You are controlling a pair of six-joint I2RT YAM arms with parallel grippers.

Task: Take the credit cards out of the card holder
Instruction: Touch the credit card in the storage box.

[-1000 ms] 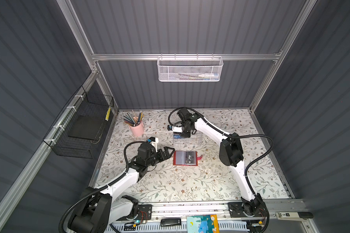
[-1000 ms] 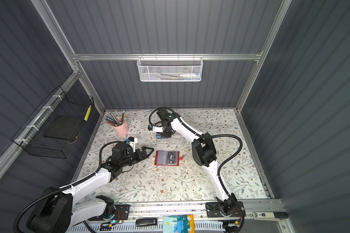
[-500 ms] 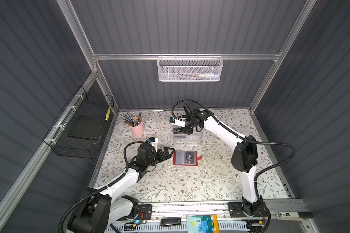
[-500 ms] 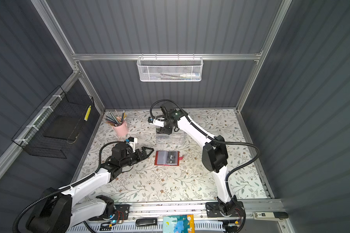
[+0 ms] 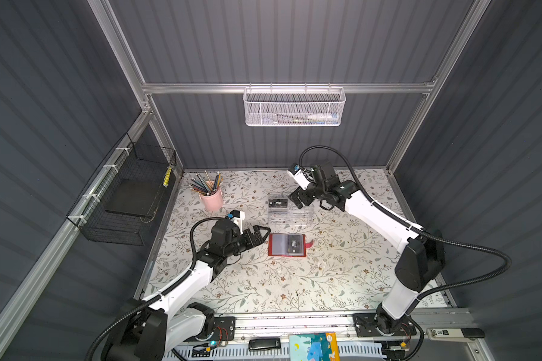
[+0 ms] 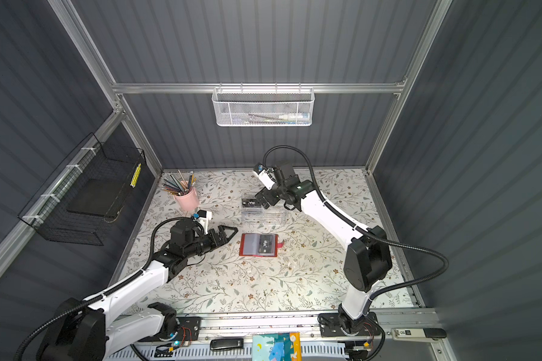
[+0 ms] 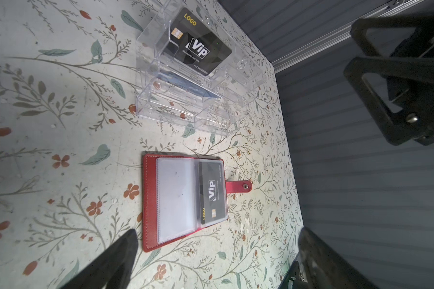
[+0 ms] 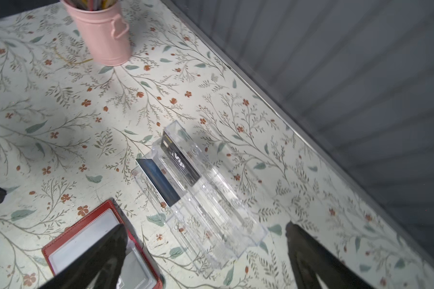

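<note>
OK, left gripper (image 5: 262, 237) and right gripper (image 5: 299, 200) both splayed, empty. Suggest left pins card holder (image 7: 149, 200) flat, right pinches black VIP card (image 7: 212, 192) edge, slides it straight out

The card holder (image 7: 149, 200) has a matt, stitched red leather-like cover and cloudy clear plastic sleeves. Beside it, the acrylic box (image 7: 223, 107) is glossy and transparent; its black VIP card (image 7: 198, 45) is smooth, shiny plastic.
</note>
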